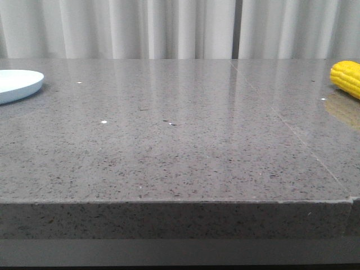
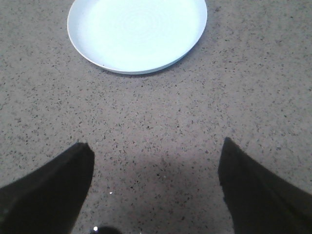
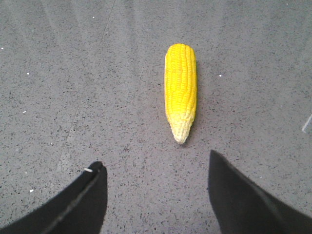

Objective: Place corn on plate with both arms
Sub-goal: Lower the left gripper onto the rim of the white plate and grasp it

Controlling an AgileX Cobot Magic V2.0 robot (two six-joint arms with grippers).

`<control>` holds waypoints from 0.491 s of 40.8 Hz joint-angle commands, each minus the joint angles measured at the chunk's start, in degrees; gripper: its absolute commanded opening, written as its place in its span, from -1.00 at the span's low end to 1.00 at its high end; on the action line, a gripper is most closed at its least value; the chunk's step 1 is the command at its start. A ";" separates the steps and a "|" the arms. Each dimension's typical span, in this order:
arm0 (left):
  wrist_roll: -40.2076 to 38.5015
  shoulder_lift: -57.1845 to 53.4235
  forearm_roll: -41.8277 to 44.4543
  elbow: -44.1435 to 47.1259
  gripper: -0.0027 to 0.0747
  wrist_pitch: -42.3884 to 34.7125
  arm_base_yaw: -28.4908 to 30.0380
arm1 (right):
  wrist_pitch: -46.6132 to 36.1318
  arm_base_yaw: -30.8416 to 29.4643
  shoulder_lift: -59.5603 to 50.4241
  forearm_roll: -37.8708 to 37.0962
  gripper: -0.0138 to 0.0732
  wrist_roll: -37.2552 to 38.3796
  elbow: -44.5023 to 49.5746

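Note:
The yellow corn lies on the grey table at the far right edge of the front view. In the right wrist view the corn lies lengthwise ahead of my right gripper, its pale tip toward the fingers. The right gripper is open and empty, high above the table. The pale-blue plate sits at the far left edge of the front view. In the left wrist view the plate is empty, ahead of my left gripper, which is open and empty over bare table. Neither gripper shows in the front view.
The speckled grey stone table has a seam running diagonally across its right part. Its front edge runs across the near side. White curtains hang behind the table.

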 commanded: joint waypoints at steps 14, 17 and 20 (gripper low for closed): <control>0.00 17.26 5.80 -14.23 0.42 -1.95 5.78 | -3.92 -0.03 0.56 -0.79 0.42 -0.15 -1.39; 0.62 20.56 3.13 -17.31 0.42 -1.84 9.54 | -3.92 -0.03 0.56 -0.79 0.42 -0.15 -1.39; 5.13 24.17 -1.92 -20.17 0.42 -1.39 13.36 | -3.92 -0.03 0.56 -0.79 0.42 -0.15 -1.39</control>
